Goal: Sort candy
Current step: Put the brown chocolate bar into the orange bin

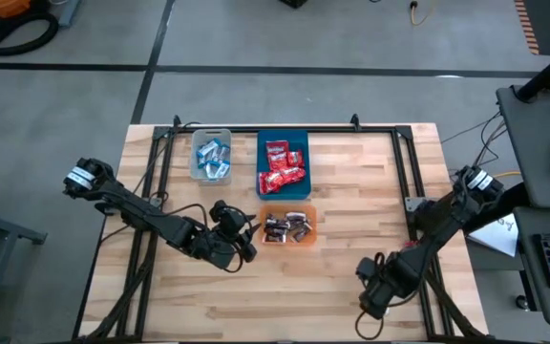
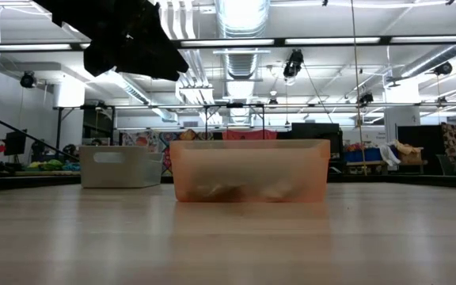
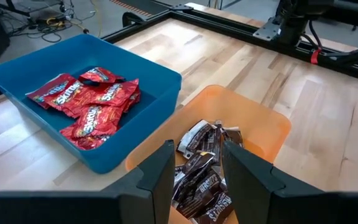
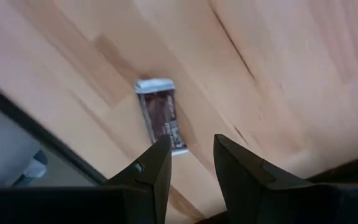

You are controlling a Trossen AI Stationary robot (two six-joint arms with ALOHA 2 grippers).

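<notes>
Candy, general: small flat foil/plastic packets; judged very light, soft and crinkly, wrapper likely slippery; best taken across the short width at mid-length, fingers straddling the packet flat on the wood, since the crimped ends would fold and slip; little risk of damage from a firm pinch

Left to right across the desk (image 1: 351, 268):

Left arm reaches in from the left edge, elbow low, wrist bent toward the middle; left tool (image 3: 196, 167) hangs just above the near rim of the orange bin (image 3: 272, 127), fingers (image 3: 157, 171) apart with nothing seen between them; the dark brown-silver candies (image 3: 201, 177) lie piled in that bin directly beyond the fingers

Clear bin (image 1: 210, 156) at the back left of the group holds the blue-and-white candies (image 1: 214, 158); blue bin (image 3: 17, 74) beside it holds the red candies (image 3: 92, 102), heaped loosely, some overlapping; orange bin sits in front of the blue one, nearly touching

Right arm comes in from the right edge, folded low, wrist pitched downward near the front right of the desk, well apart from the bins; right tool (image 4: 190, 163) points at the wood, fingers parted and gripping nothing; one stray brown-silver candy (image 4: 160, 117) lies flat on the bare desk just ahead of the fingertips, near the dark frame rail, its long axis roughly in line with the gap

Judgement: this stray piece is the one left to sort; fingers look to need little or no turning to close across its width; destination the orange bin
</notes>
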